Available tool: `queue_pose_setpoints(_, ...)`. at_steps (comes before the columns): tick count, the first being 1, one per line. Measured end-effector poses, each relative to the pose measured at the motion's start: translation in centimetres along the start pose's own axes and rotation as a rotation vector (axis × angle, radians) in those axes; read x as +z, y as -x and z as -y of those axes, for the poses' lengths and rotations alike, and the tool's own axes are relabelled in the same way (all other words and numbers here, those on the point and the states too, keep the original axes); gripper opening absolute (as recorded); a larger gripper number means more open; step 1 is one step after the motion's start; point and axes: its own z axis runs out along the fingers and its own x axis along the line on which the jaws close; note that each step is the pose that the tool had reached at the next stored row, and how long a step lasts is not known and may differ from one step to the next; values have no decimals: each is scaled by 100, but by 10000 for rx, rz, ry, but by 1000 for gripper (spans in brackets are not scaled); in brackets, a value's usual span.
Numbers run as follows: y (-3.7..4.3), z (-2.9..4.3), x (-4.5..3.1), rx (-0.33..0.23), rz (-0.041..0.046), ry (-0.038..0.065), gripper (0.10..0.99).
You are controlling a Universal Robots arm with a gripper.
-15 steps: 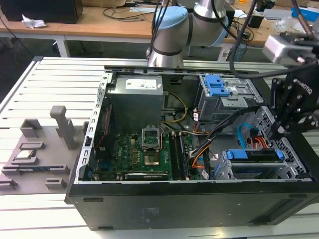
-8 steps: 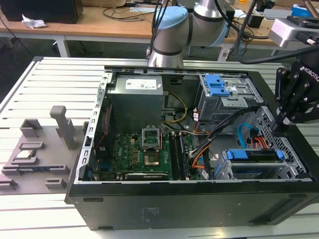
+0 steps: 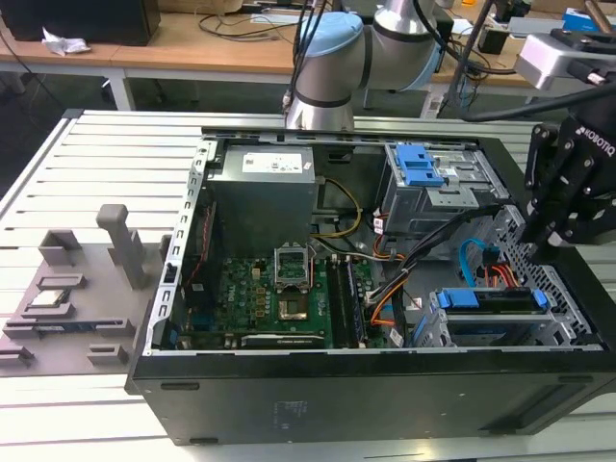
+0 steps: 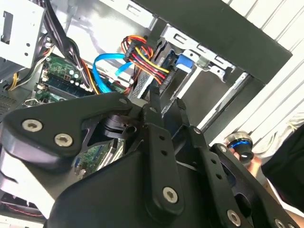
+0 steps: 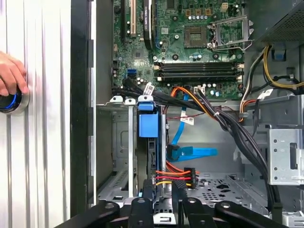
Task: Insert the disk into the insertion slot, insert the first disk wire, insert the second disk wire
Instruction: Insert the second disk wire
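The open computer case (image 3: 366, 395) lies on its side on the slatted table (image 3: 96, 154), and the arm has its gripper (image 3: 541, 248) down at the corner of the case on the exterior view's right. The disk (image 3: 486, 300) in its bright blue frame sits inside the insertion slot (image 3: 445, 332), the low silver cage close to the case's near wall, with the taller grey cage (image 3: 423, 183) and its blue latch behind it. In the first wrist view the disk (image 5: 147, 123) stands edge-on within the cage walls, and the gripper (image 5: 163, 190) hangs over its end with the two fingers (image 5: 148, 190) apart and a clear gap between them. The first disk wire (image 5: 173, 176), the orange, red and black bundle, crosses that gap just beyond the fingertips; I cannot tell whether its black plug is seated in the disk or whether a finger touches it. The second disk wire (image 5: 190, 153), the flat light-blue cable, loops just beside the bundle, its plug end close to the disk's side. In the second wrist view both wires (image 4: 142, 57) (image 4: 102, 64) show past the parted fingers (image 4: 154, 102). Off the case, a person's hand (image 5: 9, 76) rests on a blue-ringed button (image 5: 8, 102) on the table.
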Motion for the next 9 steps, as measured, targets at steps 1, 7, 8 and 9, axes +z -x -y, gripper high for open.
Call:
queue_pose_setpoints(1, 24, -30, 15, 1, 1, 0, 302)
queue_pose_setpoints(7, 106, -324, 164, 1, -16, 0, 302)
queue_pose_setpoints(8, 108, -342, 186, 2, -35, -1, 302)
queue_pose_setpoints(9, 108, -346, 198, 3, -44, -1, 302)
